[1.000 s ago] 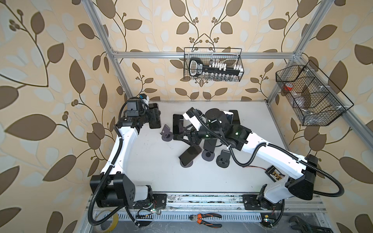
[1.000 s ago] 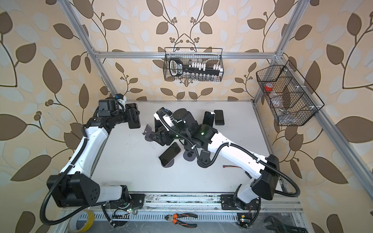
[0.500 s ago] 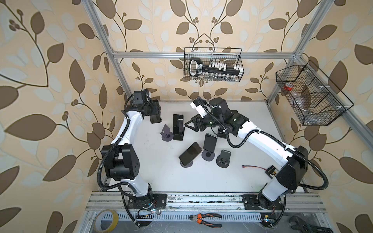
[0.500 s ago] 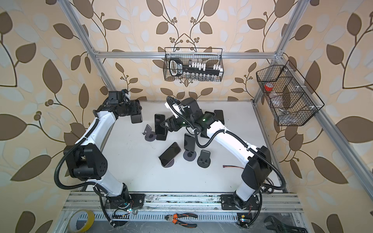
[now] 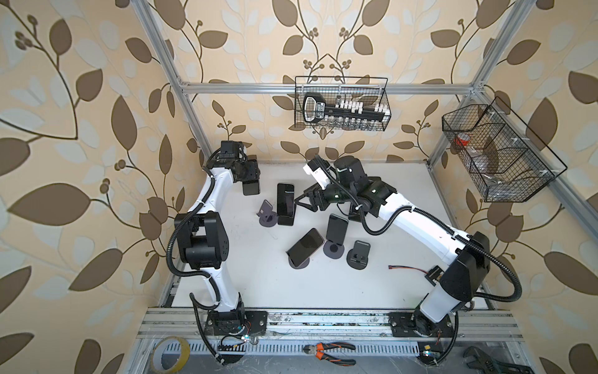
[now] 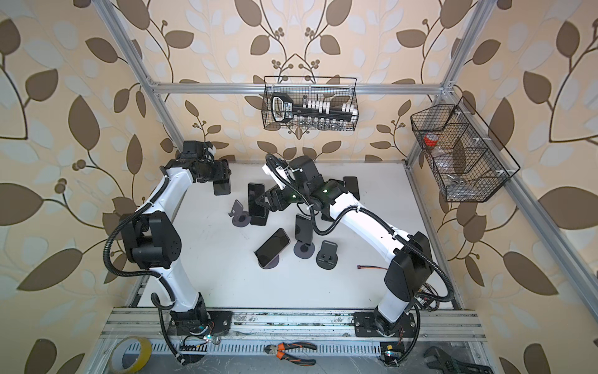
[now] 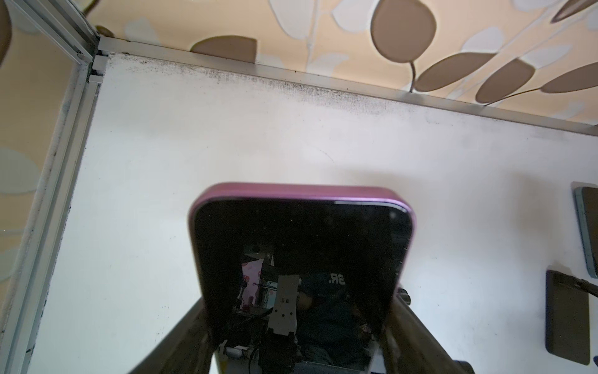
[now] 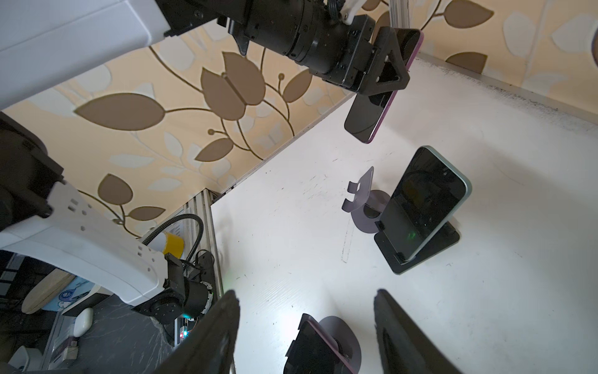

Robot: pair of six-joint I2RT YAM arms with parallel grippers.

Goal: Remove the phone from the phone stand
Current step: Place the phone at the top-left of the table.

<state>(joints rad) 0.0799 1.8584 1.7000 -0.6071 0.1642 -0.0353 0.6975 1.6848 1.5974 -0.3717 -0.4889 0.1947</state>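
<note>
**Pink phone off its stand, held up by the left claw**

Top views: in both, the left claw (image 5: 250, 180) is clamped on the pink phone (image 5: 251, 189). It holds the phone in the air beyond the empty stand (image 5: 268, 215), toward the far corner of the counter (image 5: 259, 285). In the last second the right arm has drawn back a little. That uncovers a second phone (image 5: 285, 203), propped just beside the empty stand. The right claw (image 5: 302, 202) hangs close to it, spread apart and holding nothing. By my reading the removal is done and only the setting-down remains.

Left wrist: the dark screen fills the middle, with the fingers (image 7: 417, 336) pressing its long edges. Its lower end is cut off.

Right wrist: the pink phone (image 8: 369, 119) hangs clear of the empty stand (image 8: 365, 200). Another phone (image 8: 310, 346) sits between the parted fingers, half out of frame. I cannot tell whether the pink phone came from this stand.
</note>
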